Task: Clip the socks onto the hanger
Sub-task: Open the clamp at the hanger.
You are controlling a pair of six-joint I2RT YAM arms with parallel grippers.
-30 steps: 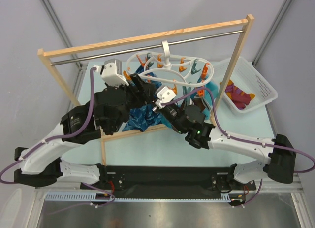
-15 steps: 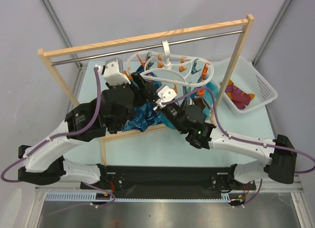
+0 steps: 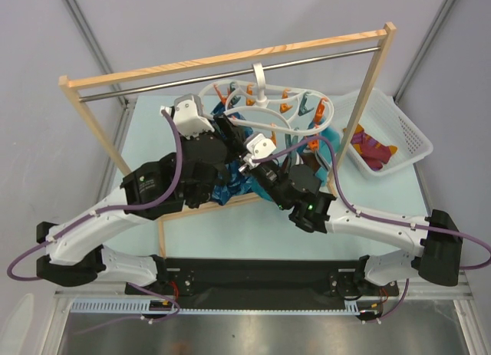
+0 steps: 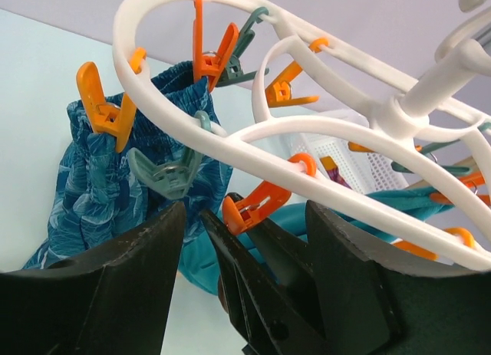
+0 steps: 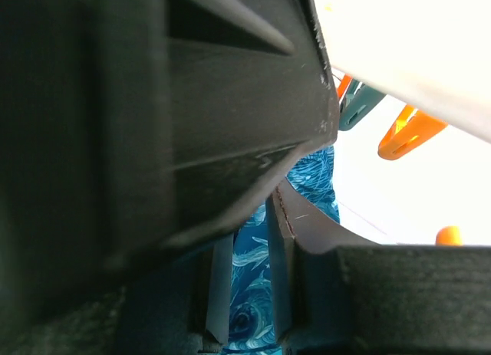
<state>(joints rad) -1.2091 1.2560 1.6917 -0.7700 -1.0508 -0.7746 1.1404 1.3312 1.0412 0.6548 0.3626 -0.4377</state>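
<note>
You will find no readable text, label, brand or number in any of the three views. The hanger [image 3: 259, 87] and the white basket [image 3: 403, 117] carry no legible marking.

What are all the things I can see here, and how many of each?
rack: one, wooden frame with a metal bar, standing on the table.
hanger: one, white, hooked on the rack's bar.
clips: many, orange and grey-teal, dangling from the hanger.
blue patterned cloth: count unclear, clipped at the hanger's left.
teal cloth: one, below the hanger.
striped socks: count unclear, magenta-purple and orange, in the basket.
basket: one, white, far right.
table: one, pale teal.
left arm: one, black and white, jaws apart under the hanger.
right arm: one, black and white, jaws too close to judge.
</note>
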